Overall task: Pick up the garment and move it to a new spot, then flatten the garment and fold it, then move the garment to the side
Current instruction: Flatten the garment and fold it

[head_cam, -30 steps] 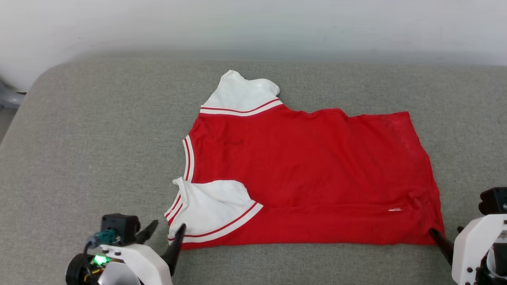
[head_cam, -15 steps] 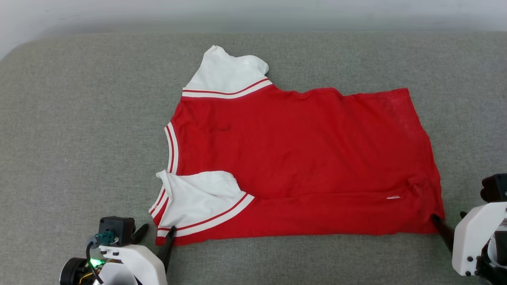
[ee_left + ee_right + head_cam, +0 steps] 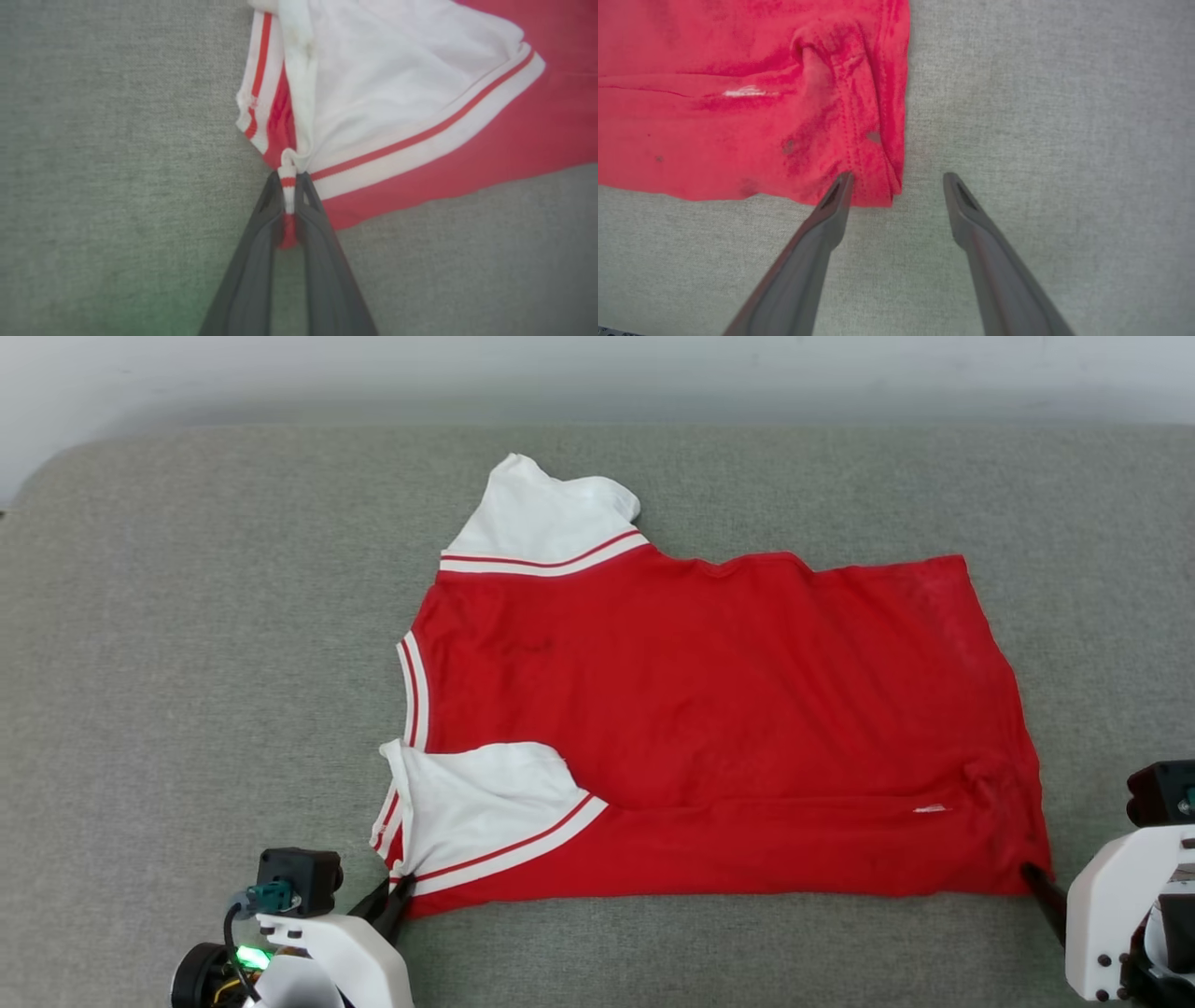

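The garment (image 3: 709, 709) lies spread on the grey cushion, a red body with white sleeves and red-and-white trim, collar toward the left. My left gripper (image 3: 394, 893) sits at its near left corner. In the left wrist view the left gripper (image 3: 289, 181) is shut on a pinch of striped trim below the white sleeve (image 3: 397, 93). My right gripper (image 3: 1044, 879) is at the near right hem corner. In the right wrist view the right gripper (image 3: 897, 177) stands open, its left finger over the red hem (image 3: 738, 93) and its right finger over bare cushion.
The grey fabric cushion (image 3: 187, 663) stretches wide on every side of the shirt, with a rounded far left corner. A pale wall (image 3: 597, 373) runs along the back edge.
My left gripper has shut on the trim at the garment's near left corner. The right gripper stays open at the hem corner. The head camera has shifted slightly.
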Available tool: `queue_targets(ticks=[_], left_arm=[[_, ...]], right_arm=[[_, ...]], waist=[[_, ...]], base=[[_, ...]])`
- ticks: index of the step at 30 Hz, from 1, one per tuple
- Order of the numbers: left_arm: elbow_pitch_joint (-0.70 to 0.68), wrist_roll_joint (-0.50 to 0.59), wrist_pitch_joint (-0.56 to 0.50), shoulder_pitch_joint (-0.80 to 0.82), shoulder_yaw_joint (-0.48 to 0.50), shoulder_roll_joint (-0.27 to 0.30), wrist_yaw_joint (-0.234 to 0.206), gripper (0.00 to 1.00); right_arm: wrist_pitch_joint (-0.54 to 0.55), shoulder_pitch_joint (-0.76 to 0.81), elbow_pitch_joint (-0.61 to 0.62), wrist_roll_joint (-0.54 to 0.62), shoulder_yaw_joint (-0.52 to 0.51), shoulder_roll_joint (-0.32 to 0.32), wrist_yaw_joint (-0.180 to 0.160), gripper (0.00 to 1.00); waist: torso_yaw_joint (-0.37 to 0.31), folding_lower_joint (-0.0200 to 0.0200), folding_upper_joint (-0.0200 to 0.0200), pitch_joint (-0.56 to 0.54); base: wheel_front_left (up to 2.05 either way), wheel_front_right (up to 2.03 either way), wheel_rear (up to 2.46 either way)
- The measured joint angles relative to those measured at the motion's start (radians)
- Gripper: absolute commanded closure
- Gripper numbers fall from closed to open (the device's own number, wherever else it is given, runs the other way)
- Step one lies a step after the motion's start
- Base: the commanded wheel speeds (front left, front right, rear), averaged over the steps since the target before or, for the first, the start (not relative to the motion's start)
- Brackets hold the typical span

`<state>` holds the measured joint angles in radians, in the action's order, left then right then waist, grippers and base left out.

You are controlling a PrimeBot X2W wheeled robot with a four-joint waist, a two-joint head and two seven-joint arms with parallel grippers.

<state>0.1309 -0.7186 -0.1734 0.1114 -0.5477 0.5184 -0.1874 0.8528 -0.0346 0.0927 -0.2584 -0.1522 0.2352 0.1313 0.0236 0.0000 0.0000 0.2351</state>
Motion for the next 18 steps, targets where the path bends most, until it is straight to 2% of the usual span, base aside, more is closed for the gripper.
queue_targets(ticks=[8, 18], left_arm=[[-0.100, 0.003, 0.018, -0.009, 0.010, 0.013, -0.016, 1.00], [-0.169, 0.014, 0.018, -0.010, 0.008, 0.025, -0.027, 1.00]], right_arm=[[-0.004, 0.003, -0.074, 0.007, 0.016, 0.007, 0.000, 0.00], [-0.021, -0.047, -0.168, 0.033, 0.016, 0.001, 0.000, 0.00]], waist=[[0.037, 0.0000, 0.0000, -0.018], [0.058, 0.0000, 0.0000, 0.017]], base=[[0.00, 0.00, 0.00], [0.00, 0.00, 0.00]])
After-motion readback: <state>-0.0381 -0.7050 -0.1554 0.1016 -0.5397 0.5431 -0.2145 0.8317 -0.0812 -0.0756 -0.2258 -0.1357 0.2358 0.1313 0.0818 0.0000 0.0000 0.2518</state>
